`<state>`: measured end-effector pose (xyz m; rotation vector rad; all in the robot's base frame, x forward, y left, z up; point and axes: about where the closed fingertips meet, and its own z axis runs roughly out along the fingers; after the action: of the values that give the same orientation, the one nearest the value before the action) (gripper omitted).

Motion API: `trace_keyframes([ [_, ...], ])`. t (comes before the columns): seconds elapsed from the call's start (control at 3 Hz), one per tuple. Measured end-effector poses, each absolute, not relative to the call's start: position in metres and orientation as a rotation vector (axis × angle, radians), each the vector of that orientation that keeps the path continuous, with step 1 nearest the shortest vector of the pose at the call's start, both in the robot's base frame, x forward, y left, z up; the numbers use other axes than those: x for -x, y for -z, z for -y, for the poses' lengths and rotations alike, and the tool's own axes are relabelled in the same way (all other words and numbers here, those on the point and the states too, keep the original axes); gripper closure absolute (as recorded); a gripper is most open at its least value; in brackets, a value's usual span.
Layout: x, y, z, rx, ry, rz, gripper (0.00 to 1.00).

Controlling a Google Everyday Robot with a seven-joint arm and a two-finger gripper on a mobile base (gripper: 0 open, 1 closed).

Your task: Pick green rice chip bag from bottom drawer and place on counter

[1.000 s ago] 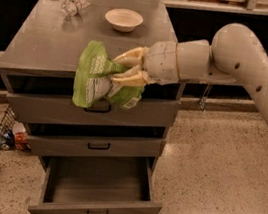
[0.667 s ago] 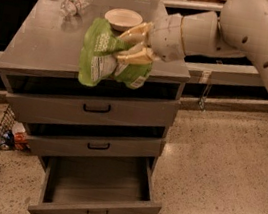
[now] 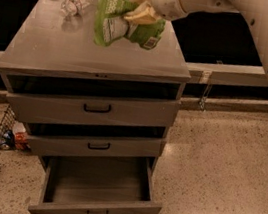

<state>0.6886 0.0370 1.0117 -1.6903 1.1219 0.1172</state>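
My gripper point(image 3: 141, 5) is shut on the green rice chip bag point(image 3: 116, 20), a crinkly light-green bag with a white label panel. It holds the bag in the air above the back middle of the counter point(image 3: 57, 49), and the bag hangs down from the fingers. The bottom drawer point(image 3: 96, 186) is pulled open at the foot of the cabinet, and its inside looks empty. My white arm point(image 3: 267, 34) reaches in from the upper right.
A clear plastic bottle point(image 3: 74, 2) lies at the counter's back left. The two upper drawers point(image 3: 96, 108) stand slightly ajar. A wire basket with small items point(image 3: 5, 134) sits on the floor at the left.
My gripper has lifted the bag up and back, from in front of the cabinet's top edge to above the counter. The white bowl at the back is now hidden behind my gripper.
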Motion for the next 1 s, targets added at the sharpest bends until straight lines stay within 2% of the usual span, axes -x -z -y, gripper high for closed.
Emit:
trace_keyframes([
  [0.33, -0.752, -0.999, -0.032, 1.691, 0.015, -1.194, 0.99],
  [0.67, -0.784, -0.961, -0.025, 1.688, -0.009, -1.289, 0.69],
  [1.0, -0.791, -0.942, -0.021, 1.691, -0.034, -1.335, 0.46],
])
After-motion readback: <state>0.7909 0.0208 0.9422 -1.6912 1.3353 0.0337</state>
